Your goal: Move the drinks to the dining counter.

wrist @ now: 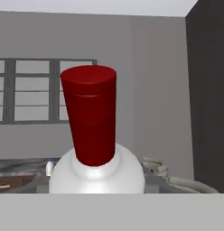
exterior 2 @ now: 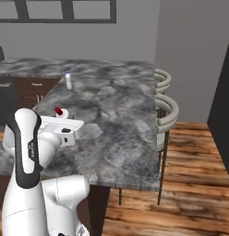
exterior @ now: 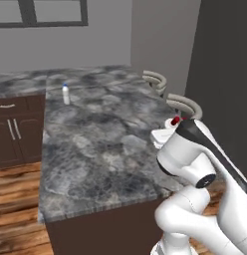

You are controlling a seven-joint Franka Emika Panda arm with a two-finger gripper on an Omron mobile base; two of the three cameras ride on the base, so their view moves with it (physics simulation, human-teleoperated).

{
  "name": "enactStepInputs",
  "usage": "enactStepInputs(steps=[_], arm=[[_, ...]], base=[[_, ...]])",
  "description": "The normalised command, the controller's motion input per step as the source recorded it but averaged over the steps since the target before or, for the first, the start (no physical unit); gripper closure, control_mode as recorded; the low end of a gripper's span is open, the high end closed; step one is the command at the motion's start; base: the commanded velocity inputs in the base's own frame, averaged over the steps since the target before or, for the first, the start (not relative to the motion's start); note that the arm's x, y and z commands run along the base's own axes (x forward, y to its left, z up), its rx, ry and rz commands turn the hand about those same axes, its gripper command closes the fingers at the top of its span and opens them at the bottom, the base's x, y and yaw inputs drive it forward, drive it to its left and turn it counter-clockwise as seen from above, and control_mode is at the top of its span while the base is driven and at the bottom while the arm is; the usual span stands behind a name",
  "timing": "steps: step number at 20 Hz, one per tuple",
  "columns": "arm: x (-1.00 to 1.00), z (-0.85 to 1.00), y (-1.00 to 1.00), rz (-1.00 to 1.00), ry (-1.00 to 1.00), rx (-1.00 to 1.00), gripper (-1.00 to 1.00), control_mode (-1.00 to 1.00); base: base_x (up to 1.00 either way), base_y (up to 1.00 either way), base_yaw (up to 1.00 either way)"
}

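The pincer [exterior 2: 61, 120] holds the red-capped bottle [wrist: 95, 149] tilted between partly closed jaws above the table [exterior: 95, 144], the blue-capped bottle [exterior: 65, 94] standing far ahead.

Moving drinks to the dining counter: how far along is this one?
Done: the blue-capped bottle already stands on the dining counter, at its far end. In hand: the red-capped bottle sits in the pincer, carried above the counter's near part. Left: set it down on the slab and let go.
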Motion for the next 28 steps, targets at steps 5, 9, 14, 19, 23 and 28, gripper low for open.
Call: enactStepInputs(steps=[5, 9, 14, 19, 23, 28], arm=[[0.51, -0.11, 0.0, 0.26, 0.33, 0.01, 1.0, -1.0], [0.26, 0.05, 0.0, 0.0, 0.26, 0.0, 1.0, -1.0], [0.23, 0.02, 0.0, 0.0, 0.26, 0.0, 1.0, -1.0], [0.06, -0.03, 0.0, 0.0, 0.06, 0.0, 1.0, -1.0], [0.0, -0.19, 0.0, 0.0, 0.0, 0.0, 1.0, -1.0], [0.0, -0.19, 0.0, 0.0, 0.04, 0.0, 1.0, -1.0]], base=[[0.14, 0.0, 0.15], [0.0, 0.0, 0.0], [0.0, 0.0, 0.0], [0.0, 0.0, 0.0], [0.0, 0.0, 0.0], [0.0, 0.0, 0.0]])
